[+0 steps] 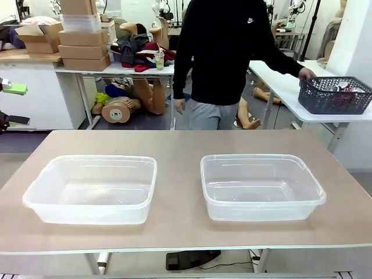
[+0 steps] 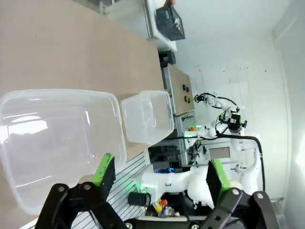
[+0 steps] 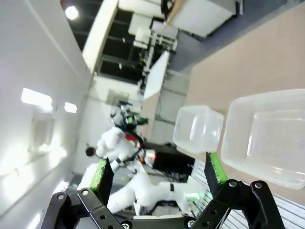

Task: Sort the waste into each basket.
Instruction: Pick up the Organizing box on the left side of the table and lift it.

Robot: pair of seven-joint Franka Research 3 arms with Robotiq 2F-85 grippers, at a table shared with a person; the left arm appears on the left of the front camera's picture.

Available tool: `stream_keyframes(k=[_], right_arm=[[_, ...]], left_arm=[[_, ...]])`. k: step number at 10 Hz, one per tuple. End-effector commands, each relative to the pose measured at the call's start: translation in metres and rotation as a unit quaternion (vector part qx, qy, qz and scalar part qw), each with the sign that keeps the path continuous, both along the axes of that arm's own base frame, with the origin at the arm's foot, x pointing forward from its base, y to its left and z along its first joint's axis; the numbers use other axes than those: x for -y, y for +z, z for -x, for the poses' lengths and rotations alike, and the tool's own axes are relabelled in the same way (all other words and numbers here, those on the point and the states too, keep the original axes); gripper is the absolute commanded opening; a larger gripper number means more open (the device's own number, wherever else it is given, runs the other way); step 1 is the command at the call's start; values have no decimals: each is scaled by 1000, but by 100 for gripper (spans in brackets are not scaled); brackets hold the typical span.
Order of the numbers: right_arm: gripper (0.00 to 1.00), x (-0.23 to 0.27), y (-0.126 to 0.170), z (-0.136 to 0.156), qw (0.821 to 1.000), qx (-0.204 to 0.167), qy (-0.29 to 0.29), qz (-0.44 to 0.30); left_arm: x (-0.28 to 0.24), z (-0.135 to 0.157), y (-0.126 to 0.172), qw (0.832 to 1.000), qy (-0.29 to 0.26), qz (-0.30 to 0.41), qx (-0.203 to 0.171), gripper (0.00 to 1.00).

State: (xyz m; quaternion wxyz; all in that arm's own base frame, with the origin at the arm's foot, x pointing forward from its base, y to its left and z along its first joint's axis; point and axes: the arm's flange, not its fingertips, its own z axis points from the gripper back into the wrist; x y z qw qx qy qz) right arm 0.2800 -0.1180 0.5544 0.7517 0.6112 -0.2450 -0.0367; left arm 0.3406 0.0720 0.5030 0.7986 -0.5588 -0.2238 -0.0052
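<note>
Left pincer (image 2: 157, 174) and right pincer (image 3: 157, 174) both spread wide, apparently holding and touching nothing

The left claw (image 2: 157, 176) is black linkage with green pads (image 2: 104, 170) (round pivot screws showing). The right claw (image 3: 157, 174) matches it. The person (image 1: 224, 55) wears a black sweatshirt and grey trousers.

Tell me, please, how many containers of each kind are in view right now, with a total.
Clear plastic tubs: 2 (left tub, right tub), both empty on the table.
Dark lattice basket: 1, on the side table, under the person's hand.
Total: 3
</note>
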Motion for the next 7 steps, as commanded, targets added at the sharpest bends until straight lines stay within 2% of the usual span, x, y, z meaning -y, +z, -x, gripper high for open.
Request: stream_keyframes(k=[1,6,7], right_arm=[[100,-24,10,-3,998,31,29,46],[100,-24,10,-3,998,31,29,46],[100,-27,10,0,998,12,28,53]], left_arm=[[9,12,17,998,-41,-1,46,100],[9,12,17,998,-41,-1,46,100],[11,16,20,999,-40,-8,34,100]])
